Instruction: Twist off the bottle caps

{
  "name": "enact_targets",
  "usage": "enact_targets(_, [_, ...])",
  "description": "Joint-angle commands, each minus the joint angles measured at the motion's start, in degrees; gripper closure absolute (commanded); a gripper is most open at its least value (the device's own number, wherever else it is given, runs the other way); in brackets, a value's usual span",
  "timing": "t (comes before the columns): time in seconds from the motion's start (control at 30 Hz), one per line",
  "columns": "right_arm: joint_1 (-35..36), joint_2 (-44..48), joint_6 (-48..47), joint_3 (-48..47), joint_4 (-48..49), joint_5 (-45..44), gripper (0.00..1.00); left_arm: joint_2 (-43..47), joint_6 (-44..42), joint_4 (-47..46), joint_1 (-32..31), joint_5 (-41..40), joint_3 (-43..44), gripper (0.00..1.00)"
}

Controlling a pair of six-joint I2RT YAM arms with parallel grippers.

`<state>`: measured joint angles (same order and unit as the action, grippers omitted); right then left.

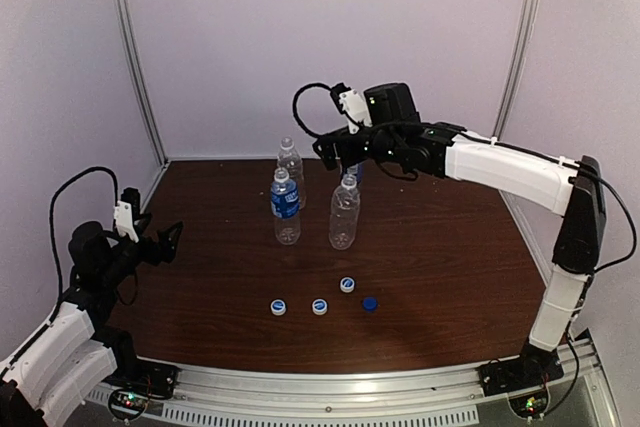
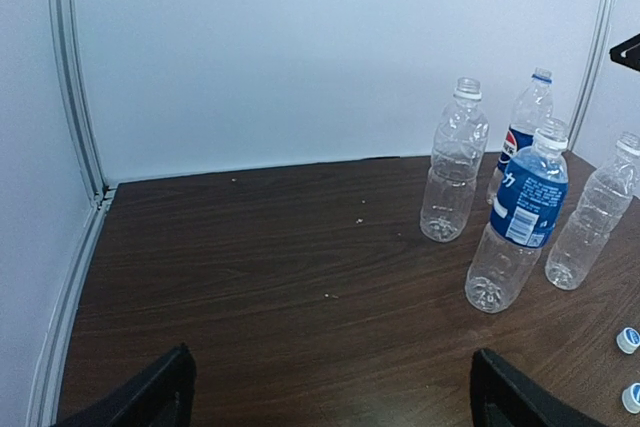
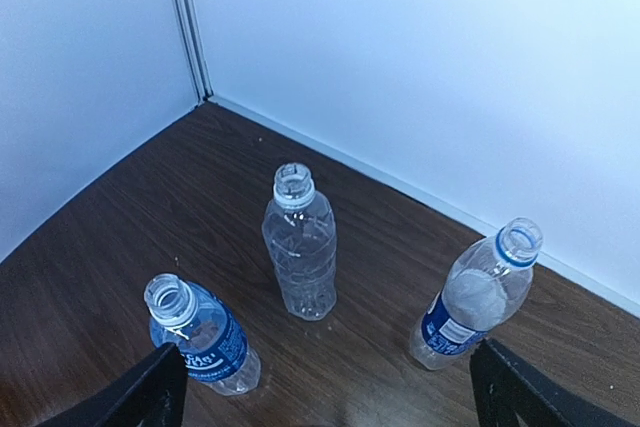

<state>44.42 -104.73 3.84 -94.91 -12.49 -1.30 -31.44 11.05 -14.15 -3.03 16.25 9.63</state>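
Four caps point(image 1: 320, 306) on table point(image 1: 450, 277), bottles point(image 1: 344, 212) upright beyond

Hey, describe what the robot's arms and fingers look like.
The left arm and right arm are white shells joined by black joints. Black cables loop over each wrist beside a small white camera unit. The fingers are flat black wedges.

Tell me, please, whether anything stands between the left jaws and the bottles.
Nothing visible does. The left jaws stand open, facing bare table, and the four bottles stand farther on, to the right. The caps also lie to the right, out of that path.
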Motion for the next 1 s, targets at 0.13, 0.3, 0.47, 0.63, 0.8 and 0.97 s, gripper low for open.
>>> enact_targets(0.13, [-9.6,14.5,7.1,8.5,-1.6,-13.6,0.00,0.4,0.9,-3.4,0.6,-1.7,-0.8,0.03])
enact_targets(0.3, [-21.5,32.0,12.6,31.1,4.9,-19.4,0.00,0.1,2.4,-3.7,1.5,-4.1,-1.0,0.03])
enact_targets(0.47, [-27.9,50.8,10.2,52.7,10.6,-26.5,0.00,-0.5,3.0,-3.9,2.2,-4.5,-0.9,0.03])
enact_targets(0.63, [-28.2,65.6,10.8,67.8,13.9,-33.6,0.00,-1.1,3.9,-4.2,3.0,-4.3,-1.0,0.03])
enact_targets(0.8, [-28.2,73.7,23.7,77.4,11.5,-47.0,0.00,-1.0,4.9,-4.3,5.5,-3.1,-1.2,0.03])
enact_targets(0.97, [-28.2,73.7,26.3,80.3,10.4,-47.9,0.00,-0.7,5.8,-4.0,7.1,-2.8,-1.4,0.03])
